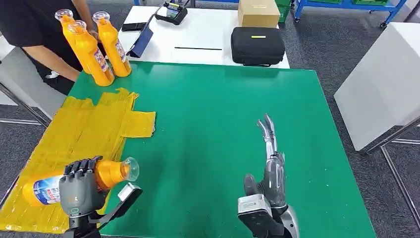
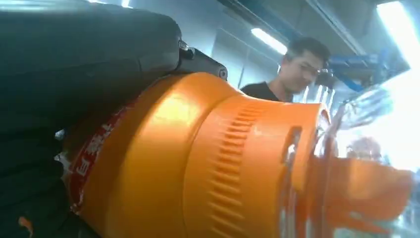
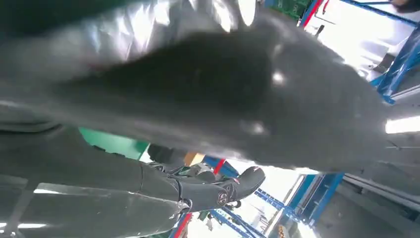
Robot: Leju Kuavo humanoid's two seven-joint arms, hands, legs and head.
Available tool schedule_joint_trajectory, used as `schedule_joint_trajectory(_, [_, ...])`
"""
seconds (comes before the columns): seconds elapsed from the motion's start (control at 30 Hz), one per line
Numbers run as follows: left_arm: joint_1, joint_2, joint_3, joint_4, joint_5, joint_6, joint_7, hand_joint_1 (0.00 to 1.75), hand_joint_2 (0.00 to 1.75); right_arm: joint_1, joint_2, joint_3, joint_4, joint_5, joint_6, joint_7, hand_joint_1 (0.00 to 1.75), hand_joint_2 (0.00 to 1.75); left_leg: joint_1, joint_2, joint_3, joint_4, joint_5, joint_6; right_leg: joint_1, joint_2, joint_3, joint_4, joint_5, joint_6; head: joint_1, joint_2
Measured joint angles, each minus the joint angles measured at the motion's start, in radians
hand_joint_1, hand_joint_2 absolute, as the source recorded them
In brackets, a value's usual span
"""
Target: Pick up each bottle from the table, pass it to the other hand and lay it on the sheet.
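Near the front left corner of the green table (image 1: 223, 124), the left hand (image 1: 79, 191) is wrapped around an orange bottle (image 1: 111, 173), holding it on its side over the near end of the yellow sheet (image 1: 86, 131). The bottle's clear cap points toward the middle of the table, and its labelled base reaches out toward the left edge. I cannot tell whether the bottle already rests on the sheet or hangs just above it. In the left wrist view the bottle (image 2: 198, 163) sits tight against the dark fingers (image 2: 29, 163).

Toward the front right of the table, the right hand (image 1: 267, 168) holds nothing, its fingers stretched out and apart, well away from the bottle.

At the far left corner three more bottles (image 1: 99, 47) stand upright, close together, just beyond the far end of the sheet. A person (image 1: 44, 29) stands behind them at that corner.

By my reading, the hand-over for this bottle looks finished and only the laying-down is in hand. No bottle lies free on the sheet yet, so three full rounds appear to remain.
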Motion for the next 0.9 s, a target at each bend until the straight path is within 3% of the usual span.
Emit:
schedule_joint_trajectory(0.07, [0.002, 0.005, -0.012, 0.027, 0.002, 0.0, 0.002, 1.75, 1.75, 0.0, -0.002, 0.0, 0.0, 0.0, 0.004, -0.002, 0.0, 0.0, 0.0, 0.0, 0.0, 0.0, 0.0, 0.0, 0.0, 0.0, 0.0, 0.0, 0.0, 0.0, 0.0, 0.0])
schedule_joint_trajectory(0.1, [0.003, 0.006, -0.02, 0.038, 0.003, 0.0, 0.007, 0.4, 1.75, 0.001, -0.004, 0.0, 0.0, 0.0, 0.006, -0.002, 0.0, 0.0, 0.0, 0.0, 0.0, 0.0, 0.0, 0.0, 0.0, 0.0, 0.0, 0.0, 0.0, 0.0, 0.0, 0.0])
schedule_joint_trajectory(0.13, [0.004, 0.007, -0.027, 0.047, 0.005, 0.0, 0.01, 0.0, 0.0, 0.001, -0.005, 0.0, 0.0, 0.0, 0.008, -0.003, 0.0, 0.0, 0.0, 0.0, 0.0, 0.0, 0.0, 0.0, 0.0, 0.0, 0.0, 0.0, 0.0, 0.0, 0.0, 0.0])
schedule_joint_trajectory(0.5, [-0.096, 0.022, -0.129, 0.343, 0.363, 0.0, -0.15, 0.0, 0.0, 0.009, -0.02, 0.008, 0.0, -0.021, 0.011, -0.029, 0.0, 0.0, 0.0, -0.001, 0.002, 0.0, 0.0, 0.0, 0.0, -0.001, 0.003, 0.0, 0.0, 0.0, 0.0, 0.0])
schedule_joint_trajectory(0.9, [-0.152, 0.019, -0.158, 0.477, 0.374, 0.001, -0.177, 0.0, 0.0, 0.01, -0.035, 0.021, 0.001, -0.033, 0.019, -0.026, 0.0, 0.0, 0.0, 0.0, 0.009, -0.001, -0.001, -0.001, 0.0, 0.0, 0.009, 0.0, -0.001, 0.0, 0.0, 0.0])
